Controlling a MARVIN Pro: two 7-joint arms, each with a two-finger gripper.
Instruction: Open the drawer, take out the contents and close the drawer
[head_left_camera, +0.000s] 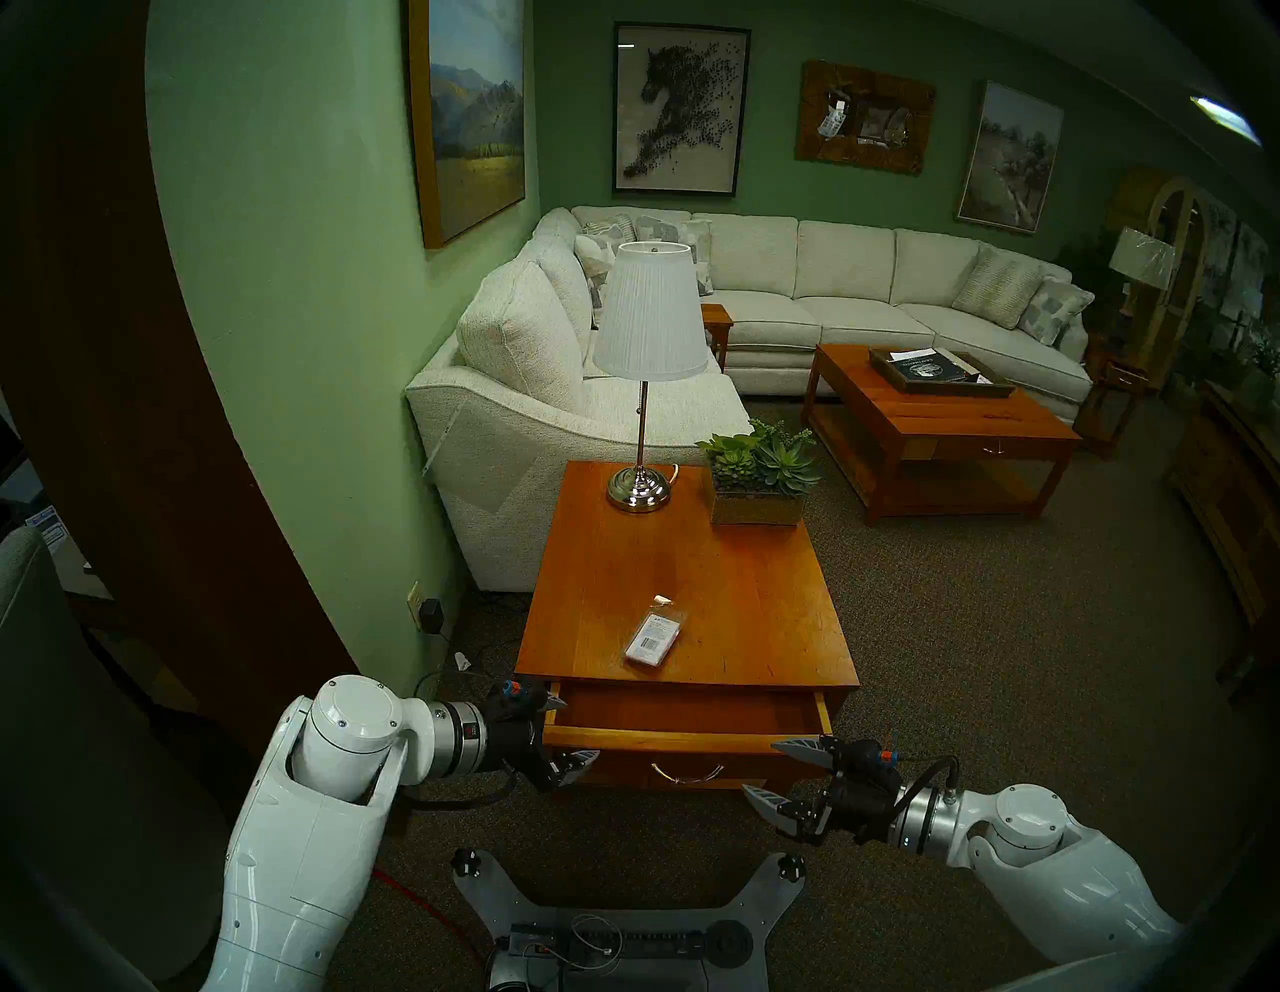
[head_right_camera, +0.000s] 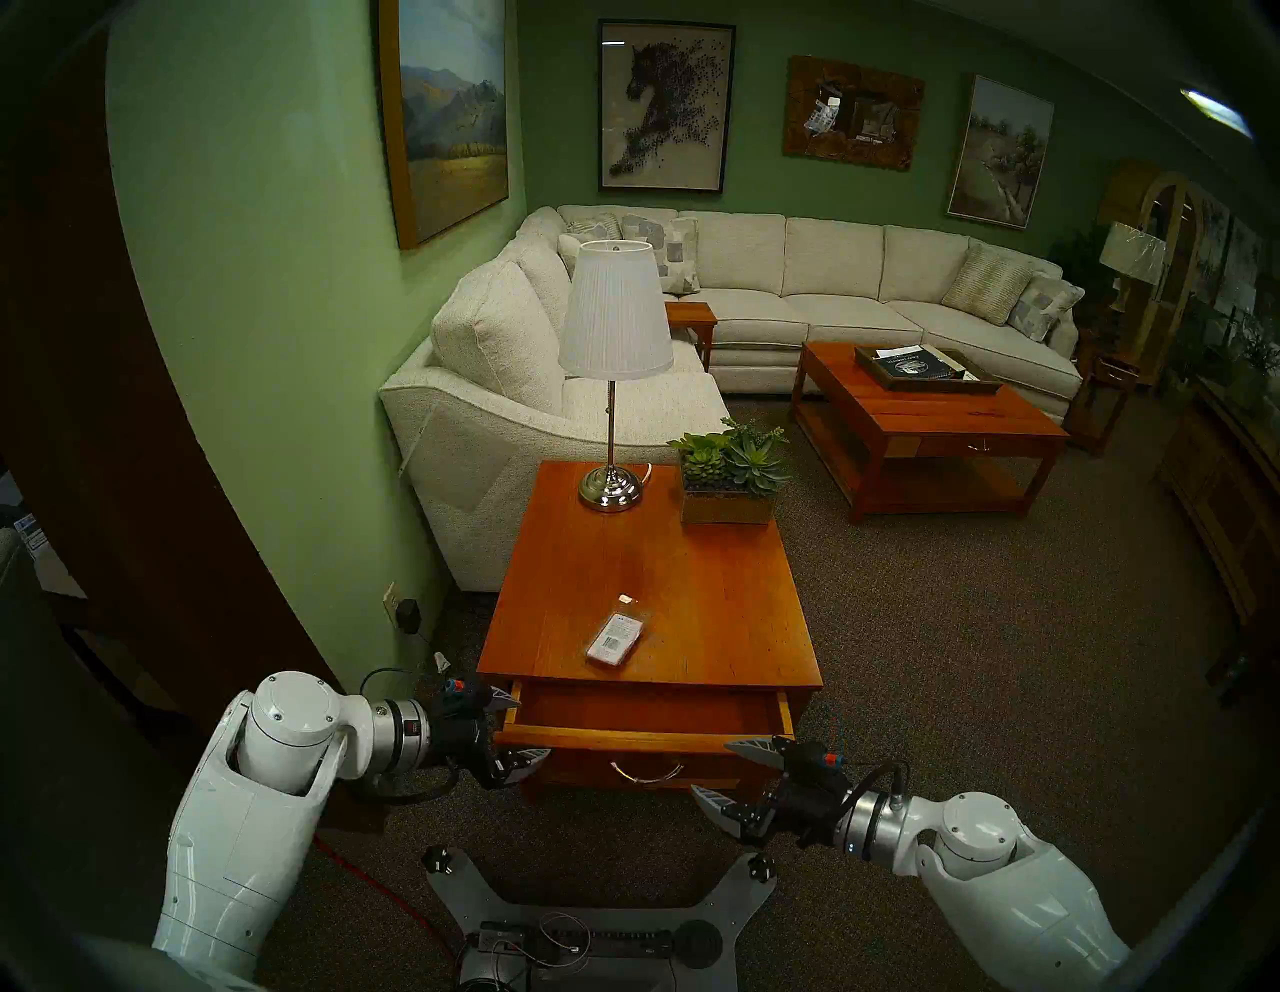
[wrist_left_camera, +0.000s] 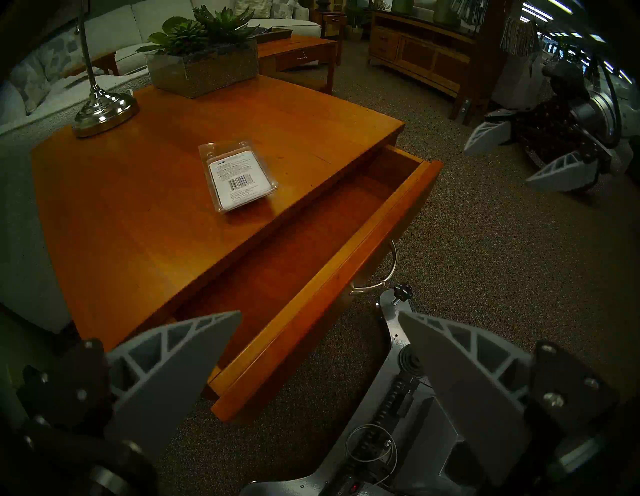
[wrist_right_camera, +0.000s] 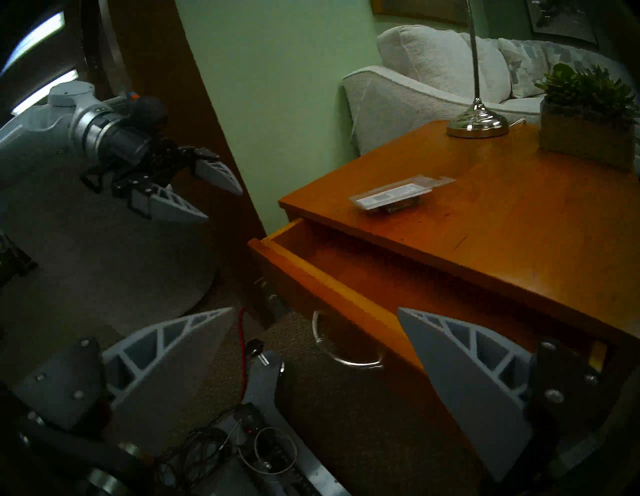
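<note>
The orange-brown drawer (head_left_camera: 686, 713) of the side table stands pulled partway out, its inside bare, its curved silver handle (head_left_camera: 686, 772) facing me. It also shows in the left wrist view (wrist_left_camera: 311, 287) and the right wrist view (wrist_right_camera: 329, 280). The clear-plastic packet (head_left_camera: 654, 639) with a barcode label lies flat on the tabletop just behind the drawer opening, also in the wrist views (wrist_left_camera: 239, 176) (wrist_right_camera: 398, 194). My left gripper (head_left_camera: 578, 729) is open and empty at the drawer's left front corner. My right gripper (head_left_camera: 760, 765) is open and empty at the drawer's right front corner.
A lamp (head_left_camera: 638, 488) and a succulent planter (head_left_camera: 758, 485) stand at the back of the side table (head_left_camera: 762, 609). A white sofa (head_left_camera: 526, 388) and green wall are to the left, a coffee table (head_left_camera: 935, 429) is far right. My base plate (head_left_camera: 623, 900) is below the drawer on the carpet.
</note>
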